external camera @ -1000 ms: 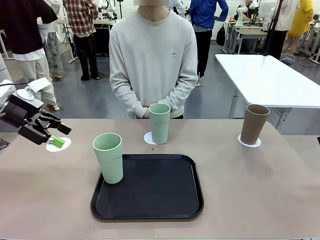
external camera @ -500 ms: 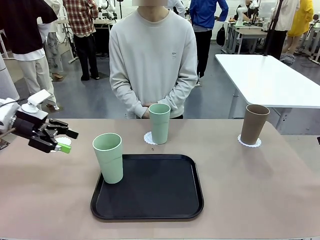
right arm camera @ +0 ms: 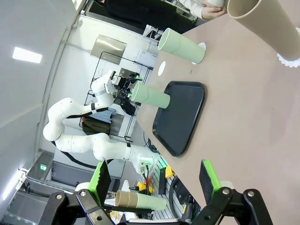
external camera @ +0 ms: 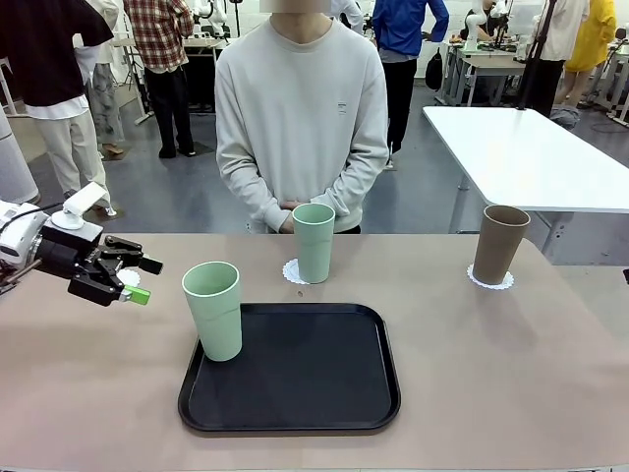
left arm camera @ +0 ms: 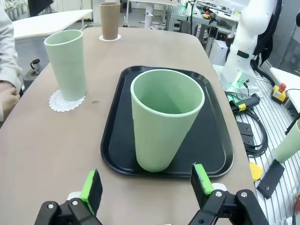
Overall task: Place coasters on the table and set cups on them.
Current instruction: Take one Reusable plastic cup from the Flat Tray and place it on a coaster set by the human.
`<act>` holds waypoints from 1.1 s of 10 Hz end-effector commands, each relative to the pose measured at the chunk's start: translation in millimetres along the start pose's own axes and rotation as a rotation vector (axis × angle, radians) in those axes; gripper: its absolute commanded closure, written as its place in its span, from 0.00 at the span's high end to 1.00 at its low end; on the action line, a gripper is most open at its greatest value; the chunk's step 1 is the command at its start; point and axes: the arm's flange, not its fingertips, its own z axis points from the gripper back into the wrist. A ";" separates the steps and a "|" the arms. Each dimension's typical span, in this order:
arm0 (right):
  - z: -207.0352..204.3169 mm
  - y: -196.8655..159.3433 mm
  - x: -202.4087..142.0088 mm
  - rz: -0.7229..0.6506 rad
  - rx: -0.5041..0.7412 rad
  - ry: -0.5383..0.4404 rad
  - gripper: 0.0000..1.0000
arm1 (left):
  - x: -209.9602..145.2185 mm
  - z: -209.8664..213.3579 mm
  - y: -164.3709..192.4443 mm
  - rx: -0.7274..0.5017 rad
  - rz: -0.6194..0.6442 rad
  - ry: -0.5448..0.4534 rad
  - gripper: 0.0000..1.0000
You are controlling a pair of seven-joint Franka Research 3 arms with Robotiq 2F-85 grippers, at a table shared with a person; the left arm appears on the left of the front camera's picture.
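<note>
Mint green and matte, the near cup (external camera: 212, 309) stands upright on the left rim of the black tray (external camera: 295, 374), off any coaster; in the left wrist view it sits straight ahead between the left hand's spread fingers. It looks like a light, stiff, hollow tumbler, wide at the mouth and narrow at the base, so I judge it top-heavy and easy to tip if nudged near the rim. The taper means a squeeze could slide upward; the best hold seems to be across the middle of the wall, fingers level, with modest force, since thin walls may flex.

The left hand (external camera: 138, 280) hangs released and empty above the surface (external camera: 511, 364), left of that cup and not touching it. Just behind it lies a bare coaster (external camera: 129, 277), partly hidden by the fingers. That paper doily is thin, limp and nearly weightless, so a cup set down carelessly could drag or wrinkle it.

Of the other 2 cups, the second mint cup (external camera: 314, 242) stands on its coaster (external camera: 292, 272) near the person, and the brown cup (external camera: 500, 244) stands on its coaster (external camera: 490, 282) at the right.

The right hand (right arm camera: 154, 178) is also released, holding nothing, seen in its own wrist view.

No brand, label or readable writing shows on the cups, coasters or tray.
</note>
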 end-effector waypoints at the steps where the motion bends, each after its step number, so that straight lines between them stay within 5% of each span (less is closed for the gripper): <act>1: -0.1 0.1 0.0 0.005 0.009 -0.002 1.00 | -1.6 -3.7 0.6 -0.017 0.006 -0.013 1.00; 3: -0.1 0.1 0.0 0.005 0.009 -0.002 1.00 | -0.6 -2.5 -0.4 -0.008 0.002 0.000 1.00; 6: -0.1 0.1 0.0 0.005 0.009 -0.002 1.00 | -28.7 -6.9 -3.6 -0.137 -0.097 -0.125 1.00; 11: -0.1 0.1 0.0 0.005 0.009 -0.002 1.00 | -62.0 -34.0 11.8 -0.128 -0.088 -0.301 1.00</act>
